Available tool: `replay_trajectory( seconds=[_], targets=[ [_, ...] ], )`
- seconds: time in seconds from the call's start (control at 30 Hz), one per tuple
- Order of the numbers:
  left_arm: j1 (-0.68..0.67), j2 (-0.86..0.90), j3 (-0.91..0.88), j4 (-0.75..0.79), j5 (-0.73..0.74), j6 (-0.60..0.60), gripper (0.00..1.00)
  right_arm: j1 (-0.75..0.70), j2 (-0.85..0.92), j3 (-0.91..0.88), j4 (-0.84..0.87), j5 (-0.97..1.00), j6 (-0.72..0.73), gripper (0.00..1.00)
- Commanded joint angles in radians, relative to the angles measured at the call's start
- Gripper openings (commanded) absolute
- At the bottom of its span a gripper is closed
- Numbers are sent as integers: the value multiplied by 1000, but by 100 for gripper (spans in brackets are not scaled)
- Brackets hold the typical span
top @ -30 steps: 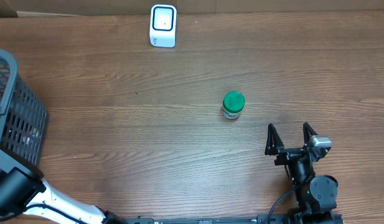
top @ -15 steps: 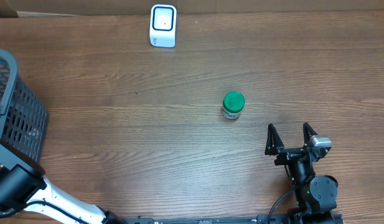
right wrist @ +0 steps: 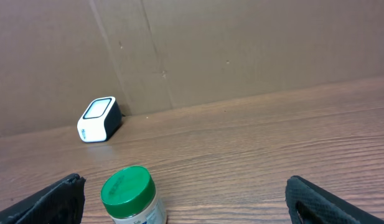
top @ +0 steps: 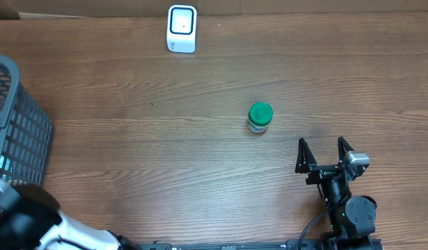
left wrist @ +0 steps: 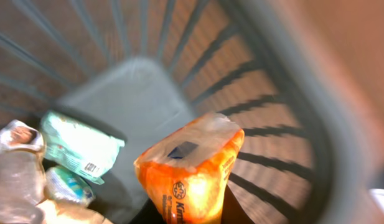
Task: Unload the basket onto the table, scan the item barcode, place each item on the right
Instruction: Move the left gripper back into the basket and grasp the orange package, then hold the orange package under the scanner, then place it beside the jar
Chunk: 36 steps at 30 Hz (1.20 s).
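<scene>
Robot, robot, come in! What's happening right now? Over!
Left pincer shut on orange packet, inside basket. Right pincer open, empty. Scanner at far edge of table; green-lidded jar mid-table.

My right arm (top: 347,207), below and right of the green-lidded plastic jar (top: 259,117): black body, two pointed black fingers (top: 303,156), a silver block (top: 355,160), a looping black cable (top: 312,228). Far lower left, my left arm (top: 75,232): white link, black joint.
</scene>
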Motion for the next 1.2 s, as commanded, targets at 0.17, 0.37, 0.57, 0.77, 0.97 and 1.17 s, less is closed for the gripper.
replay_trajectory(
  seconds=[0.17, 0.37, 0.57, 0.77, 0.97, 1.17],
  targets=[
    [-204, -222, 49, -120, 196, -4, 4, 6, -3, -10, 4, 7, -4, 100],
    [-541, -210, -66, -136, 204, 14, 4, 6, -3, -10, 4, 7, -4, 100],
    [-816, -210, -349, 38, 196, -31, 4, 6, -3, -10, 4, 7, -4, 100],
    [-960, -209, -657, 311, 188, -130, 4, 6, -3, -10, 4, 7, -4, 100],
    [-1041, -209, -865, 532, 187, -241, 4, 6, -3, -10, 4, 7, -4, 100],
    [-1113, -197, -1006, 680, 185, -320, 4, 6, -3, -10, 4, 7, -4, 100]
  ],
)
